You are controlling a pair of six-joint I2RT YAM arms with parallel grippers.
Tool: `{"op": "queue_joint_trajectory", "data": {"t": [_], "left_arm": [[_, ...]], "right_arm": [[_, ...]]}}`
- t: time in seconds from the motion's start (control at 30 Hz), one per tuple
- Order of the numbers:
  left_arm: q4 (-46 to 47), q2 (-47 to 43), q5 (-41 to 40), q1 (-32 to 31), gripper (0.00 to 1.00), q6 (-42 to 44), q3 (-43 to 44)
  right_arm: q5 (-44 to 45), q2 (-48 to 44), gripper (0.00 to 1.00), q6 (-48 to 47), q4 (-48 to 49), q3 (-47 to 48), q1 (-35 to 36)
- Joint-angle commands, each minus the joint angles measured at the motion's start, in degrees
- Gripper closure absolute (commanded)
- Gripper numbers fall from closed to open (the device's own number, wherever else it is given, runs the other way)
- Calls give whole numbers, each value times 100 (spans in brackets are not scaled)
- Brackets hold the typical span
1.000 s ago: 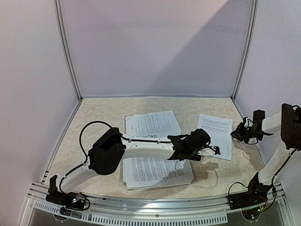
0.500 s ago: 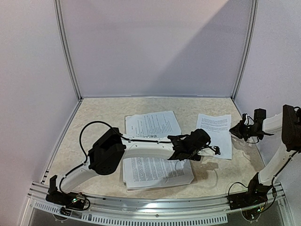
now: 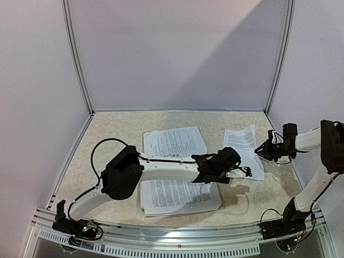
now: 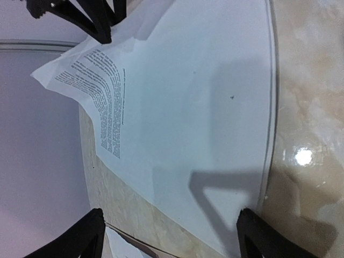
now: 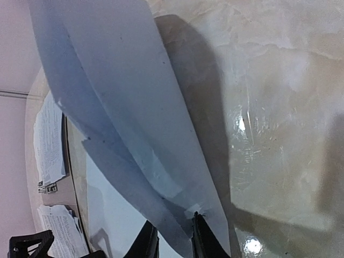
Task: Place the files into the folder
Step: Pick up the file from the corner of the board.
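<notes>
The files lie in three places: a stack point(image 3: 174, 142) at mid-table, a stack point(image 3: 180, 196) near the front, and loose sheets point(image 3: 244, 145) at the right. My right gripper point(image 3: 263, 150) is slightly open around the right edge of the loose sheets point(image 5: 123, 107) and holds that edge up, so the paper curls; the gap between its fingers shows in the right wrist view point(image 5: 173, 239). My left gripper point(image 3: 241, 171) hangs open just above the same sheets' near part point(image 4: 188, 107), with its jaws wide apart point(image 4: 169, 239). The folder is not plain to see; a thin brownish edge point(image 4: 137, 244) may be it.
The marbled tabletop point(image 3: 118, 134) is walled at the back and both sides. My left arm point(image 3: 161, 169) stretches across the front stack. A metal rail point(image 3: 172, 234) runs along the near edge.
My right gripper has moved left and up with the sheets' right edge, which has lifted and curled off the table. The left arm has not moved.
</notes>
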Motion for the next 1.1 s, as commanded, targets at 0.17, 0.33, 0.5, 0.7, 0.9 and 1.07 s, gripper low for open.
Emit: {"op": "queue_joint_trajectory", "data": {"t": [0.17,0.33,0.5,0.7,0.9,1.07], "left_arm": [[-95,268,-58,-91,14,34,-5],[-92,283,-62,-95,13,37,-6],[-96,279,-59,-100,14,41,-8],[-89,277,-61,-100,14,43,-10],[-100,268,-59,-99,14,43,-7],[-104,269,-50,-96,14,39,-6]], "right_arm": [[1097,-453,74,-459,-560,-2,441],[1466,-640,73,-604,-516,-142,587],[1440,-651,72,-646,-544,-117,722],[1903,-888,69,-763,-647,-141,1048],[2151,-963,68,-807,-694,-132,1214],[2301,-878,67,-859,-803,-116,1401]]}}
